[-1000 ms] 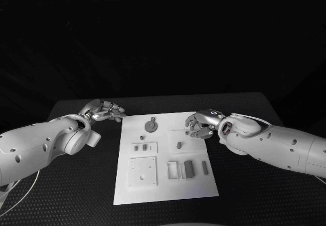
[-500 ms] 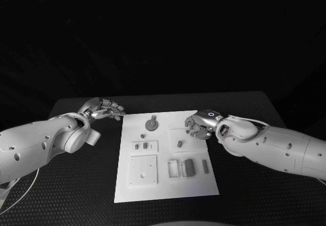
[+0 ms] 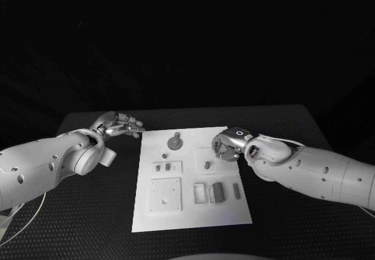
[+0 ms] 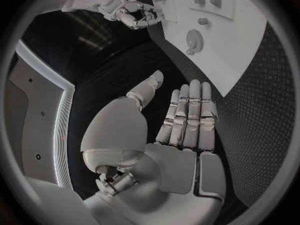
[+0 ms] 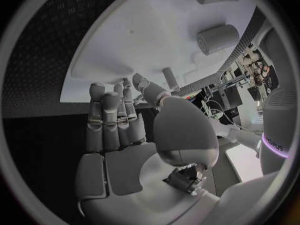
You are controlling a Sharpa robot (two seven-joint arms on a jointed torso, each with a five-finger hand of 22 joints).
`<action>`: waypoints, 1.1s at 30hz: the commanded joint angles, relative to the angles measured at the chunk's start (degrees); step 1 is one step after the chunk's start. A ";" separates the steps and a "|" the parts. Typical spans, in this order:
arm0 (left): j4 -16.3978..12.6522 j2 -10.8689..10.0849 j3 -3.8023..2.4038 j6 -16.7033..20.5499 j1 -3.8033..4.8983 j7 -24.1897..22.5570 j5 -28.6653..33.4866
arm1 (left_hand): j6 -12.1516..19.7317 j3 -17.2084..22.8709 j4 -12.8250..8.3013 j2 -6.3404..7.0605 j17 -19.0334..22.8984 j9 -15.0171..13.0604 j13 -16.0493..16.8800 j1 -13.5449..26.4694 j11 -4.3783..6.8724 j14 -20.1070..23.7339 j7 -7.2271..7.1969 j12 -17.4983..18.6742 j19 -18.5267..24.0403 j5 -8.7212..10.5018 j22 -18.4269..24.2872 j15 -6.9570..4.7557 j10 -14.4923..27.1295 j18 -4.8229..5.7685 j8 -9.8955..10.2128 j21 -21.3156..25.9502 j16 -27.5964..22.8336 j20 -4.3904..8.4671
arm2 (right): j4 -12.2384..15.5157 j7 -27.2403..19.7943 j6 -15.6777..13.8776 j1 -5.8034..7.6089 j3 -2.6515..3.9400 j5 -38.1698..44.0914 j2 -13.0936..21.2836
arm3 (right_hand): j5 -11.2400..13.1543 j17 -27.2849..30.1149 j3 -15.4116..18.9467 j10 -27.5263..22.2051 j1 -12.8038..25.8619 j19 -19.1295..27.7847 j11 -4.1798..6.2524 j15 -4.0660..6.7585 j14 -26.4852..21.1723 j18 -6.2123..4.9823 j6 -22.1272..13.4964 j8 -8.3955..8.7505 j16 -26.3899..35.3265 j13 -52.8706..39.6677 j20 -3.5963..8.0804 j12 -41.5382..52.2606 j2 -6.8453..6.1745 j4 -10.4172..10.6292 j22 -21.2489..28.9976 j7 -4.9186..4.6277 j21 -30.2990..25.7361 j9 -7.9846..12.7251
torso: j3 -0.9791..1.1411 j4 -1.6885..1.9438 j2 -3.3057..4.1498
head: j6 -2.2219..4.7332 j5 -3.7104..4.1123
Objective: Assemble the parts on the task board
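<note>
The white task board [image 3: 191, 208] lies in the middle of the table with several small grey parts on it. A round toothed part [image 3: 174, 143] sits near its far edge and a short upright part [image 3: 206, 166] stands right of centre. My right hand [image 3: 226, 145] hovers over the board's far right area, fingers bent downward, with nothing visible in them. In the right wrist view its fingertips [image 5: 106, 92] hang just above the board [image 5: 144, 35], near a stubby cylinder [image 5: 215, 37]. My left hand [image 3: 121, 125] floats off the board's far left corner, fingers extended [image 4: 187, 115] and holding nothing.
Two small blocks stand on a raised plate left of centre, and a square plate [image 3: 165, 196] lies nearer me. Several block-shaped parts [image 3: 217, 193] lie at the board's near right. Black table [image 3: 94, 216] surrounds the board on all sides.
My right hand has edged a little to the left, further over the board's far right area. The left hand has hardly moved.
</note>
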State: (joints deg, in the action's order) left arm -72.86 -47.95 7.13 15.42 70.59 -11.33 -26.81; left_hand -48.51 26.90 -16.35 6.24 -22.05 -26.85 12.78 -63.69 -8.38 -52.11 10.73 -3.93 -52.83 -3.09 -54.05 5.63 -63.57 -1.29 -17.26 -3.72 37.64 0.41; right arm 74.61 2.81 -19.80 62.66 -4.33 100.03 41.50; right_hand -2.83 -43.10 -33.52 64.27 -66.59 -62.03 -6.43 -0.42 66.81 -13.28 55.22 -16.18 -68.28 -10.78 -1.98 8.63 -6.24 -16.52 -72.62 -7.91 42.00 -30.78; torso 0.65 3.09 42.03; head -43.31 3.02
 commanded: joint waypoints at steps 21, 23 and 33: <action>0.01 0.21 -0.04 -1.34 0.08 0.35 0.54 | 0.61 -0.70 -0.09 -0.32 -0.54 0.23 -0.36 0.76 -0.20 -0.49 0.06 0.08 0.00 -0.01 0.67 -0.05 0.58 0.10 -0.09 -0.07 -0.99 -0.37 | -2.14 1.55 2.82 -0.73 -0.62 2.67 -1.44 | 0.01 -0.78 0.21 3.44 0.00 -0.61 1.00 1.36 0.28 -1.72 0.53 -0.10 0.50 0.15 0.22 0.27 1.54 -0.18 -0.49 0.05 -0.14 0.54 | 0.04 -0.07 0.01 | -0.28 0.18; 0.00 0.18 -0.04 -1.31 0.08 0.40 0.54 | 0.64 -0.72 -0.09 -0.33 -0.57 0.24 -0.38 0.79 -0.21 -0.50 0.07 0.08 -0.01 -0.01 0.71 -0.05 0.61 0.10 -0.09 -0.08 -1.02 -0.36 | -2.14 1.68 2.84 -0.74 -0.65 2.90 -1.43 | 0.01 -0.86 0.16 3.77 -0.24 -0.68 1.13 1.48 0.37 -1.72 0.59 -0.12 0.51 0.11 0.27 0.32 1.73 -0.20 -0.55 0.07 -0.12 0.56 | 0.04 -0.05 0.01 | -0.33 0.19; -0.02 0.15 -0.04 -1.48 0.08 0.73 0.53 | 0.71 -0.77 -0.14 -0.32 -0.70 0.27 -0.45 0.77 -0.24 -0.53 0.09 0.10 -0.01 0.00 0.83 -0.05 0.70 0.09 -0.09 -0.08 -1.14 -0.36 | -2.17 2.14 3.23 -0.74 -0.70 3.31 -1.34 | 0.00 -1.18 -0.07 4.53 -1.41 -0.85 1.42 1.77 0.68 -1.72 0.80 -0.20 0.63 0.05 0.48 0.13 2.76 -0.29 -0.82 0.15 -0.06 0.65 | -0.01 0.00 -0.01 | -0.42 0.22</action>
State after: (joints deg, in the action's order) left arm -72.76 -47.85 7.13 14.79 70.59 -10.55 -26.69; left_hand -48.16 26.47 -16.50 6.02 -22.66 -26.67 12.40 -63.47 -8.59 -52.11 10.78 -3.93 -52.83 -3.09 -53.29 5.63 -63.36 -1.27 -17.26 -3.73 36.79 0.41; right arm 72.90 3.52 -20.44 62.59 -4.48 102.27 39.96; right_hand -2.83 -44.20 -33.53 68.31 -67.92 -62.76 -5.01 1.06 67.47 -13.29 55.75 -16.31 -67.84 -10.69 -1.65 8.82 -3.87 -16.53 -73.35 -7.56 42.01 -30.18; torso 0.66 3.08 42.02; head -43.64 3.27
